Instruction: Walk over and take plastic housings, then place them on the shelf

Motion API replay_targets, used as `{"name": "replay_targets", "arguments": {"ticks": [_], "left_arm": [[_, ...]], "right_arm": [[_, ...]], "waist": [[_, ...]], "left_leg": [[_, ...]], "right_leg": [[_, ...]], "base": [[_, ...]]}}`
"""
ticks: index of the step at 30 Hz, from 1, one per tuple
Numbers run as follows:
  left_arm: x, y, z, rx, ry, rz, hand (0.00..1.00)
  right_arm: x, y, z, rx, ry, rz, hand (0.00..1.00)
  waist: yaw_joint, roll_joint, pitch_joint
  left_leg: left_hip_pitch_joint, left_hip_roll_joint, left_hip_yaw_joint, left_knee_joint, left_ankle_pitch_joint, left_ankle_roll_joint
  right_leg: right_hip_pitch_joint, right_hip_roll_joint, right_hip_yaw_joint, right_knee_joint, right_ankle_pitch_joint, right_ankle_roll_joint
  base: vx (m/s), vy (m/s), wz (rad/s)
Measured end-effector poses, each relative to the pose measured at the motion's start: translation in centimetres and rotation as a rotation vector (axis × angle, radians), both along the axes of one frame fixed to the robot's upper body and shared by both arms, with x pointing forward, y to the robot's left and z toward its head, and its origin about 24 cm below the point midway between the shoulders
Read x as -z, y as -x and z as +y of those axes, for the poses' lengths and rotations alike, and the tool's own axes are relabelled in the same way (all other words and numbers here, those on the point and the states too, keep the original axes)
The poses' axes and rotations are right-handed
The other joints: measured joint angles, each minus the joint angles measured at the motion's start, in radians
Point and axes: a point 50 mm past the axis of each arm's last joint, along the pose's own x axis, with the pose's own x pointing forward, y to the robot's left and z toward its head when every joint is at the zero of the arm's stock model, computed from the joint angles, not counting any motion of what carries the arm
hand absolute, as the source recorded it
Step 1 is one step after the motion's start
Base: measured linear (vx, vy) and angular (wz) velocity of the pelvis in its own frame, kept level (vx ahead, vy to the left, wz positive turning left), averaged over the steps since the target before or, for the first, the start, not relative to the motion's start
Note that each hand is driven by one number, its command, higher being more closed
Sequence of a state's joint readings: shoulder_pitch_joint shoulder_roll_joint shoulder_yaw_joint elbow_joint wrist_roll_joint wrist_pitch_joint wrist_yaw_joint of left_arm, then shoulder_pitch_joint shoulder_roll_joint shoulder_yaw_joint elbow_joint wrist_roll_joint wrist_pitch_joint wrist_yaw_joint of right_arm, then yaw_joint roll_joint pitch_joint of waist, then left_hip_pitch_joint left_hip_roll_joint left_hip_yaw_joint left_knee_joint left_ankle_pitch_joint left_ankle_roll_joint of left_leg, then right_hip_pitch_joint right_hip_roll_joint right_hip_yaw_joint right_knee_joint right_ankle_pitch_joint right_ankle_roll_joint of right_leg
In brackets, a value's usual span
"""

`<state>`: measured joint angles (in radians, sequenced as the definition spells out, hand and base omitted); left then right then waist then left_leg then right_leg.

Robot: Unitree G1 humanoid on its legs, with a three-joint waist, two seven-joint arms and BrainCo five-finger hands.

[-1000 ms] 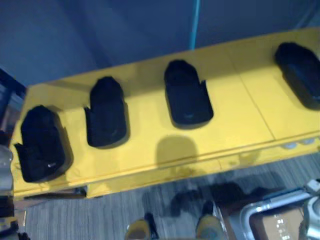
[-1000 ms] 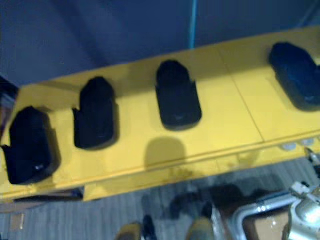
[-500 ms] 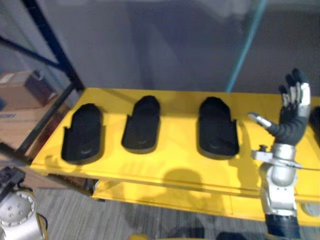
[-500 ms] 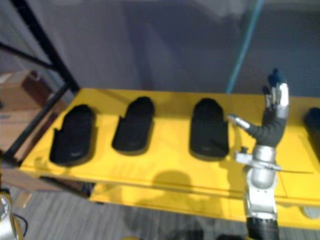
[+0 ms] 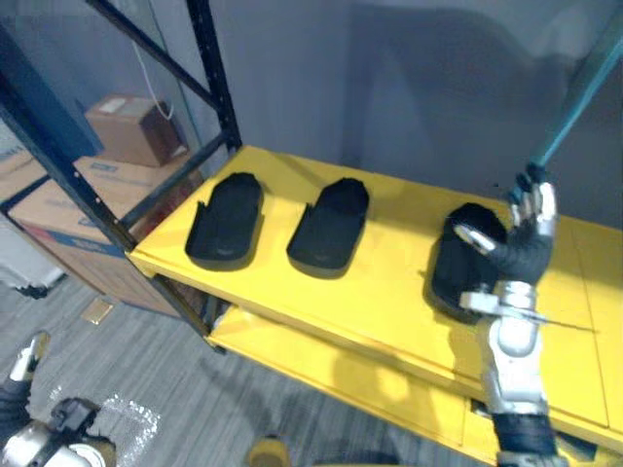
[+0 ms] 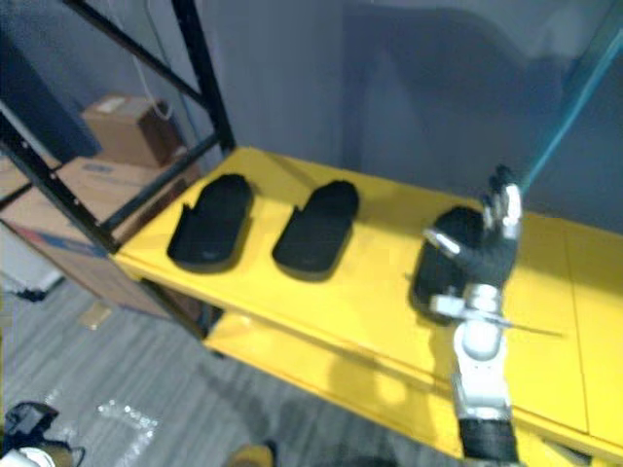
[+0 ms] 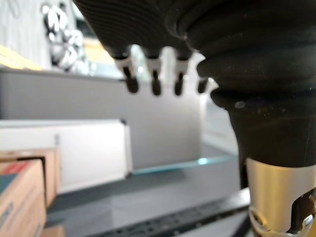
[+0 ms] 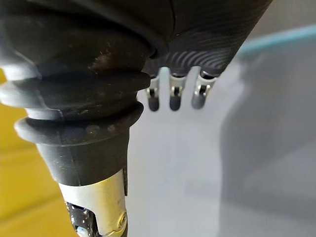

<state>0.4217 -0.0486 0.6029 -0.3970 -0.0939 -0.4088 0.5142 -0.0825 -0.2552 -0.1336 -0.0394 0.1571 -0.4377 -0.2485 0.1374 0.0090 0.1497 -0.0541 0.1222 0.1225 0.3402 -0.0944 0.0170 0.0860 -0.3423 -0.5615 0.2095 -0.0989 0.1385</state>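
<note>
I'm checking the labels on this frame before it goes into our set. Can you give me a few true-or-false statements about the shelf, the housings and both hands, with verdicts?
1. The left housing, middle housing and right housing all lie on the yellow shelf. True.
2. The right hand grips a housing. False: its fingers are straight and it holds nothing, raised in front of the right housing.
3. Cardboard boxes stand beyond the shelf's left end. True.
4. The housings are stacked. False: they lie side by side, apart.
5. The left hand carries a housing. False: it is empty, fingers relaxed.
</note>
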Motion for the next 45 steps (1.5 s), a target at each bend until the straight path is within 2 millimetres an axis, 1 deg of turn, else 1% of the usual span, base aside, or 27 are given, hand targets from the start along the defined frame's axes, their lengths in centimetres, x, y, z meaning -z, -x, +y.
{"name": "replay_targets", "arguments": {"ticks": [1,3,4,5,6,7,8,9,10,11,12,13,14,16,17,18,20,21,24,28,31,34,38,40,41,43,45], "left_arm": [[0.0,0.0,0.0,-0.012,-0.006,-0.007,0.00],[-0.7,-1.2,-0.5,0.003,-0.033,-0.097,0.00],[-1.1,-1.7,-0.7,0.014,-0.047,-0.127,0.00],[-1.9,-2.8,-1.2,0.032,-0.074,-0.180,0.00],[-2.8,-4.0,-1.9,0.074,-0.092,-0.231,0.00],[-3.3,-4.7,-2.2,0.104,-0.107,-0.252,0.00],[-4.0,-5.6,-2.6,0.141,-0.144,-0.265,0.00],[-5.1,-6.6,-3.1,0.201,-0.187,-0.278,0.00],[-5.4,-6.8,-3.1,0.215,-0.203,-0.281,0.00],[-5.9,-6.8,-2.8,0.221,-0.233,-0.274,0.00],[-6.0,-6.7,-2.5,0.222,-0.246,-0.254,0.00],[-5.9,-6.8,-2.2,0.228,-0.246,-0.238,0.00],[-6.0,-6.9,-2.1,0.238,-0.251,-0.227,0.00],[-5.8,-6.9,-2.0,0.238,-0.248,-0.212,0.00],[-5.7,-7.0,-2.0,0.235,-0.236,-0.196,0.00],[-5.6,-7.1,-2.1,0.238,-0.230,-0.196,0.00],[-5.2,-7.5,-2.7,0.267,-0.203,-0.195,0.00],[-4.8,-7.8,-3.4,0.303,-0.144,-0.217,0.00],[-3.4,-8.1,-4.8,0.333,-0.011,-0.241,0.00],[-2.9,-7.8,-5.1,0.321,0.001,-0.222,0.00],[-3.2,-7.6,-5.2,0.302,-0.072,-0.188,0.00],[-3.2,-7.4,-5.0,0.265,-0.089,-0.166,0.00],[-2.9,-6.4,-3.8,0.164,-0.090,-0.118,0.00],[-2.3,-5.7,-2.9,0.104,-0.094,-0.054,0.00],[-1.6,-5.2,-2.3,0.072,-0.080,-0.006,0.00],[0.0,-4.7,-1.5,0.035,-0.044,0.076,0.00],[3.8,-3.8,-0.4,-0.001,0.080,0.208,0.00]], "right_arm": [[0.1,-0.1,0.3,-0.016,-0.007,0.005,0.00],[0.0,-0.2,0.8,-0.042,-0.025,-0.018,0.00],[0.0,-0.2,0.8,-0.039,-0.031,-0.023,0.00],[-0.1,-0.2,0.6,-0.015,-0.034,-0.029,0.00],[-0.1,0.0,0.1,0.028,-0.037,-0.033,0.00],[-0.1,0.1,-0.2,0.059,-0.038,-0.034,0.00],[0.0,0.3,-0.6,0.098,-0.049,-0.033,0.00],[0.0,1.0,-1.4,0.157,-0.042,-0.038,0.00],[0.0,1.3,-1.6,0.173,-0.049,-0.043,0.00],[0.1,1.7,-1.7,0.194,-0.069,-0.048,0.00],[0.0,1.8,-1.5,0.204,-0.088,-0.051,0.00],[-0.2,2.0,-1.4,0.210,-0.091,-0.057,0.00],[-0.7,2.2,-1.3,0.217,-0.082,-0.076,0.00],[-1.3,2.3,-1.1,0.203,-0.076,-0.104,0.00],[-1.7,2.4,-1.0,0.186,-0.065,-0.118,0.00],[-1.8,2.5,-0.9,0.166,-0.056,-0.125,0.00],[-1.9,2.5,-0.9,0.128,-0.056,-0.131,0.00],[-1.9,2.6,-0.8,0.116,-0.044,-0.138,0.00],[-2.3,2.8,-0.6,0.081,-0.036,-0.171,0.00],[-2.9,2.6,0.2,-0.033,-0.040,-0.206,0.00],[-3.1,2.1,1.7,-0.154,-0.006,-0.207,0.00],[-3.1,1.3,4.5,-0.320,0.040,-0.195,0.00],[-4.1,-0.4,9.2,-0.585,0.129,-0.229,0.00],[-4.6,-0.6,12.1,-0.766,0.190,-0.248,0.00],[-4.7,-0.4,13.8,-0.874,0.228,-0.248,0.00],[-4.1,-0.2,15.9,-1.003,0.268,-0.204,0.00],[-2.3,-0.4,18.2,-1.135,0.317,-0.074,0.00]], "waist": [[-0.011,-0.005,0.001],[-0.045,-0.022,0.008],[-0.053,-0.020,0.008],[-0.074,-0.006,0.020],[-0.093,0.021,0.027],[-0.099,0.028,0.030],[-0.099,0.016,0.037],[-0.104,0.016,0.039],[-0.104,0.016,0.039],[-0.107,0.016,0.041],[-0.109,0.016,0.044],[-0.110,0.014,0.043],[-0.111,0.007,0.045],[-0.108,-0.003,0.049],[-0.109,-0.007,0.048],[-0.112,-0.016,0.043],[-0.117,-0.024,0.037],[-0.122,-0.021,0.038],[-0.121,-0.002,0.049],[-0.122,0.000,0.051],[-0.122,0.001,0.050],[-0.115,0.001,0.050],[-0.083,0.001,0.050],[-0.060,-0.002,0.044],[-0.037,-0.004,0.042],[-0.022,-0.009,0.039],[0.014,-0.020,0.024]], "left_leg": [[-0.008,-0.010,0.004,0.021,0.001,-0.001],[-0.044,-0.044,-0.009,0.052,-0.004,-0.010],[-0.047,-0.045,-0.009,0.050,-0.020,-0.032],[-0.038,-0.030,0.009,0.050,-0.075,-0.082],[-0.014,-0.016,0.071,0.043,-0.135,-0.111],[-0.005,-0.019,0.100,0.035,-0.156,-0.101],[0.008,-0.045,0.120,0.036,-0.155,-0.102],[0.010,-0.083,0.136,0.034,-0.161,-0.091],[0.007,-0.092,0.140,0.031,-0.162,-0.074],[0.009,-0.105,0.149,0.013,-0.153,-0.048],[0.017,-0.106,0.149,-0.012,-0.141,-0.031],[0.022,-0.106,0.145,-0.046,-0.122,-0.021],[0.036,-0.111,0.140,-0.100,-0.095,-0.014],[0.057,-0.116,0.139,-0.171,-0.060,-0.011],[0.072,-0.123,0.137,-0.217,-0.032,-0.006],[0.077,-0.137,0.135,-0.245,-0.009,0.002],[0.066,-0.147,0.121,-0.242,-0.005,0.002],[0.049,-0.151,0.100,-0.238,-0.001,0.000],[0.033,-0.148,0.080,-0.255,0.017,-0.012],[0.091,-0.125,0.080,-0.313,0.036,-0.034],[0.114,-0.119,0.081,-0.343,0.047,-0.040],[0.127,-0.124,0.078,-0.381,0.068,-0.041],[0.160,-0.126,0.048,-0.419,0.090,-0.043],[0.160,-0.126,0.020,-0.419,0.091,-0.045],[0.159,-0.126,0.008,-0.419,0.093,-0.046],[0.158,-0.128,-0.022,-0.419,0.097,-0.048],[0.157,-0.128,-0.059,-0.419,0.101,-0.050]], "right_leg": [[-0.013,-0.006,0.022,0.006,0.002,0.002],[-0.089,-0.062,0.079,0.056,0.020,0.017],[-0.104,-0.066,0.086,0.066,0.026,0.023],[-0.106,-0.067,0.086,0.077,0.036,0.035],[-0.089,-0.067,0.086,0.077,0.052,0.047],[-0.078,-0.075,0.087,0.077,0.067,0.055],[-0.074,-0.100,0.100,0.067,0.097,0.060],[-0.078,-0.131,0.122,0.056,0.166,0.041],[-0.089,-0.134,0.132,0.058,0.191,0.017],[-0.109,-0.133,0.141,0.056,0.239,-0.046],[-0.118,-0.114,0.158,0.060,0.236,-0.050],[-0.120,-0.080,0.166,0.072,0.222,-0.048],[-0.130,-0.033,0.179,0.099,0.169,-0.047],[-0.147,0.009,0.184,0.148,0.105,-0.057],[-0.154,0.028,0.163,0.164,0.070,-0.078],[-0.148,0.040,0.139,0.132,0.054,-0.103],[-0.099,0.057,0.118,0.036,0.051,-0.102],[-0.072,0.073,0.113,-0.029,0.057,-0.094],[-0.051,0.096,0.097,-0.092,0.080,-0.055],[-0.015,0.119,0.101,-0.099,0.081,-0.055],[0.000,0.130,0.109,-0.105,0.081,-0.055],[0.005,0.132,0.108,-0.118,0.081,-0.055],[0.046,0.140,0.090,-0.141,0.082,-0.052],[0.069,0.143,0.064,-0.151,0.082,-0.052],[0.076,0.145,0.056,-0.155,0.082,-0.052],[0.094,0.147,0.033,-0.160,0.082,-0.052],[0.111,0.149,0.016,-0.160,0.082,-0.052]], "base": [[-0.07,0.170,-0.73],[-0.06,0.196,-0.45],[-0.06,0.223,-0.25],[-0.08,0.234,-0.08],[-0.08,0.254,0.00],[-0.10,0.299,-0.10],[-0.15,0.384,-0.08],[-0.13,0.322,-0.12],[-0.14,0.322,-0.05],[-0.09,0.236,-0.09],[-0.11,0.309,-0.06],[-0.05,0.241,0.03],[-0.03,0.178,0.05],[-0.03,0.107,0.04],[-0.02,0.057,0.13],[0.00,0.035,0.18],[0.06,-0.029,0.31],[0.07,-0.061,0.42],[0.06,-0.068,0.27],[0.06,-0.064,0.00],[0.00,-0.014,-0.01],[-0.01,-0.002,0.04],[-0.01,-0.017,0.19],[-0.01,-0.018,0.45],[0.00,-0.021,0.33],[0.02,-0.025,0.44],[0.05,-0.020,0.53]]}}
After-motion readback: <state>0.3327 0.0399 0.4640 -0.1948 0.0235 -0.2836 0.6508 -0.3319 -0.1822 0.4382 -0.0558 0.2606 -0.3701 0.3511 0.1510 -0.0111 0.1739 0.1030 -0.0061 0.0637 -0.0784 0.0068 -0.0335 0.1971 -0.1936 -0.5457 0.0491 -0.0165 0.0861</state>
